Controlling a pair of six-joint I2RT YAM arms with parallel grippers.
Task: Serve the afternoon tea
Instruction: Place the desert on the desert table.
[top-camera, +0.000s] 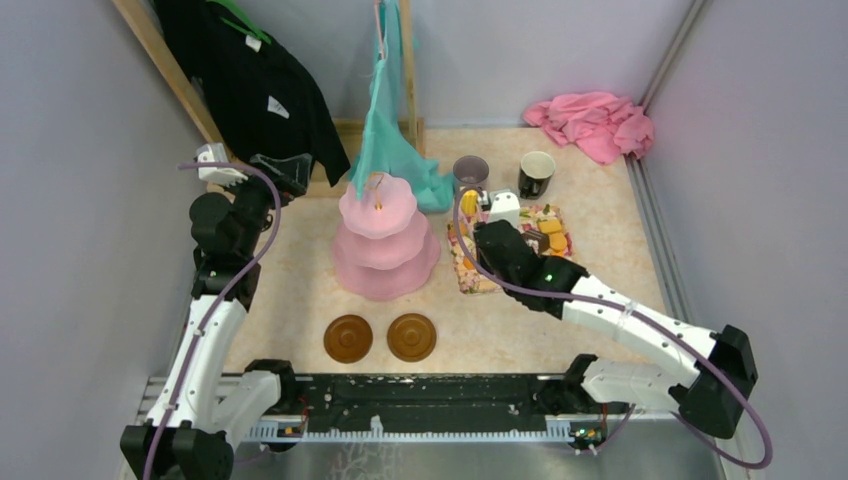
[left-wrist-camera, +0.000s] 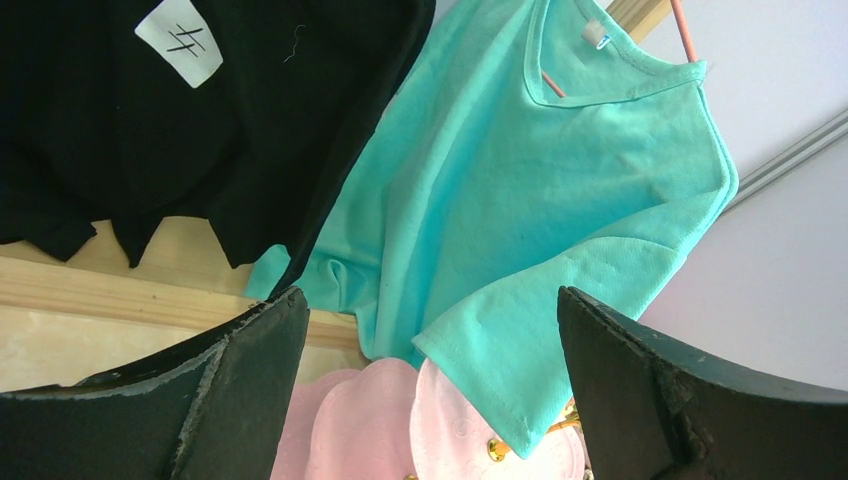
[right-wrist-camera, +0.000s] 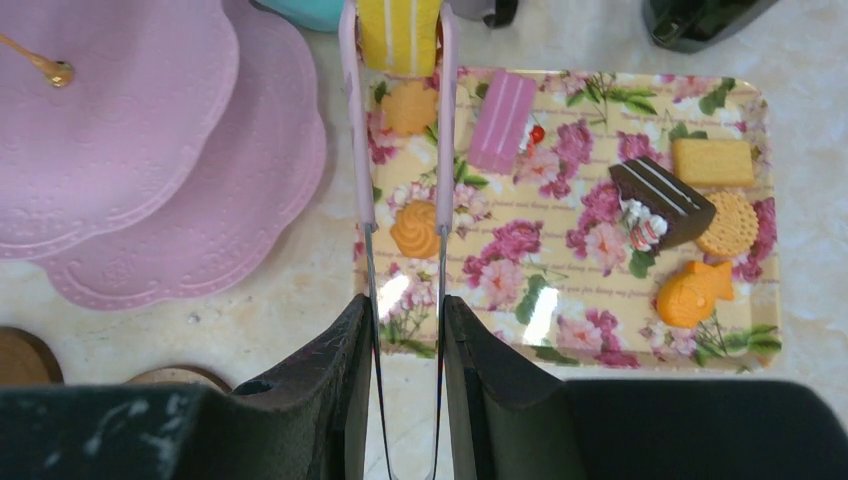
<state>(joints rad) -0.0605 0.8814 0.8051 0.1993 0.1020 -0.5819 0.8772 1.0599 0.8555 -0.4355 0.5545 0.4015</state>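
Observation:
My right gripper (right-wrist-camera: 405, 320) is shut on a pair of metal tongs (right-wrist-camera: 362, 150) with pink tips. The tongs pinch a yellow striped cake (right-wrist-camera: 398, 35) above the far left corner of a floral tray (right-wrist-camera: 560, 300). On the tray lie a pink cake (right-wrist-camera: 503, 122), a brown cake (right-wrist-camera: 660, 195) and several orange ones (right-wrist-camera: 692, 293). The pink three-tier stand (top-camera: 385, 245) is left of the tray, its tiers bare. A grey mug (top-camera: 470, 172) and a black mug (top-camera: 535, 172) stand behind the tray. Two brown discs (top-camera: 348, 338) lie in front of the stand. My left gripper (left-wrist-camera: 430, 340) hangs open and empty, raised left of the stand.
A teal shirt (top-camera: 385, 120) hangs over the stand's top tier (left-wrist-camera: 470, 430), and a black garment (top-camera: 255, 80) hangs at the back left on a wooden frame. A pink cloth (top-camera: 595, 122) lies in the back right corner. Walls close in on both sides.

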